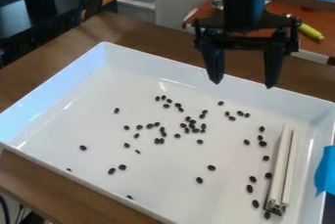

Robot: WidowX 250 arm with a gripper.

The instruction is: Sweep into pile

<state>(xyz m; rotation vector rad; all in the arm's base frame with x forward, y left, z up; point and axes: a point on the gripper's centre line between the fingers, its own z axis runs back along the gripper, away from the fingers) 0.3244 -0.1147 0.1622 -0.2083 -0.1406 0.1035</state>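
Black beans (211,168) loose across a white tray (56,89)

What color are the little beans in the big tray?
The beans are black, and they show best in the camera view.

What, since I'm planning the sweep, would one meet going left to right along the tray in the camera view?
A lone dark piece, a near pair of dark pieces, the dense middle cluster, a looser foursome, the long pale bar, blue tape at the tray's right side.
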